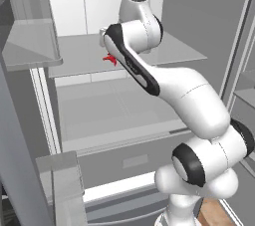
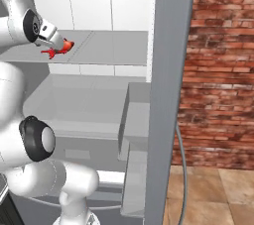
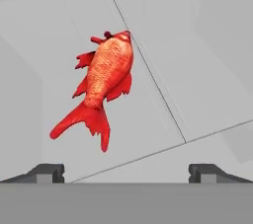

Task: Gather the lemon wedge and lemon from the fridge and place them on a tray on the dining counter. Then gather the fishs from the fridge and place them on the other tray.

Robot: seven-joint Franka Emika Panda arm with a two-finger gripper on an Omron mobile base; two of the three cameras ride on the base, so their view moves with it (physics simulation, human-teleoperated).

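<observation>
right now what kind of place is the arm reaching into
Most likely the inside of an open fridge in a kitchen: white walls, pale grey shelves, a red-orange fish lying on one, and a brick wall beside it.

Red-orange scaly fish (image 3: 101, 82), pale grey fridge shelf (image 3: 197, 70), red brick wall (image 2: 221, 70)

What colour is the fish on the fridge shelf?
Red-orange, paler orange along the scaly body, with deeper red fins and tail; the fish shows best in the hand view.

Pale grey fridge shelf (image 3: 207, 70) (upper one), red-orange fish (image 3: 101, 82) on it
</observation>
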